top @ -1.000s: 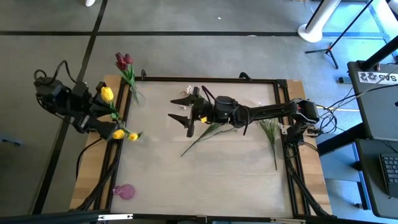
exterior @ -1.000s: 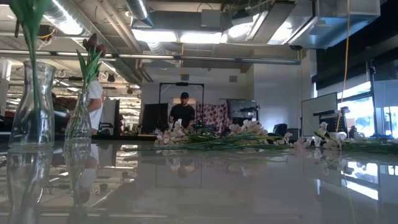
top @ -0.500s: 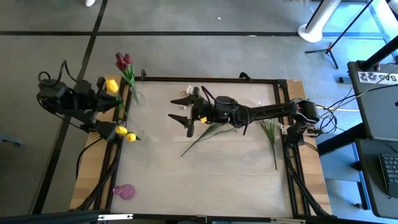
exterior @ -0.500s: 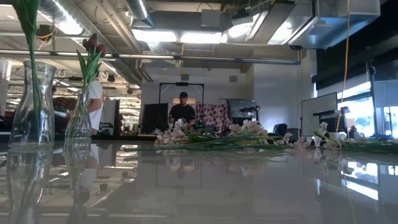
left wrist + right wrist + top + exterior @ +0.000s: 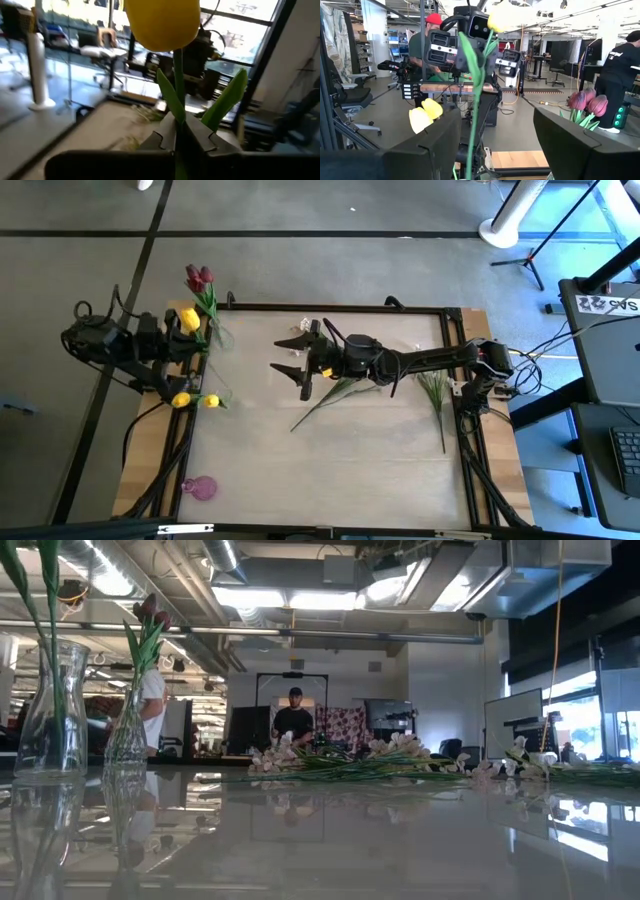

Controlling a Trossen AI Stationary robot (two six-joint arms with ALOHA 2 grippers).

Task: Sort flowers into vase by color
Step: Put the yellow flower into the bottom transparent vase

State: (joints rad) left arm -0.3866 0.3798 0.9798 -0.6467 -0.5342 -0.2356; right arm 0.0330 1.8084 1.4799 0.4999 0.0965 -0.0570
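Gripping a yellow tulip [image 5: 187,319] by its green stalk, the left end effector [image 5: 172,346] sits at the far-left edge of the bench [image 5: 330,470], its fingers closed tight on the stem; in the left wrist view the stalk [image 5: 179,85] rises straight from between the pinched fingers [image 5: 161,142]. Two more yellow tulips [image 5: 195,399] stand in a clear vase [image 5: 52,710] just near of that end effector, on the left edge. Farther along the same edge, dark red tulips [image 5: 199,278] stand in a second vase [image 5: 127,740].

The right end effector [image 5: 292,357] hovers over the far middle of the bench with its fingers spread wide and nothing between them. Under its arm lies a green stem [image 5: 330,400], slanting toward the near left. Another stem [image 5: 436,397] lies by the right edge. A small pink vase [image 5: 202,487] rests at the near-left corner. In the low view, sprays of white blossoms [image 5: 340,755] lie across the bench, and a person [image 5: 293,722] stands in the room behind.
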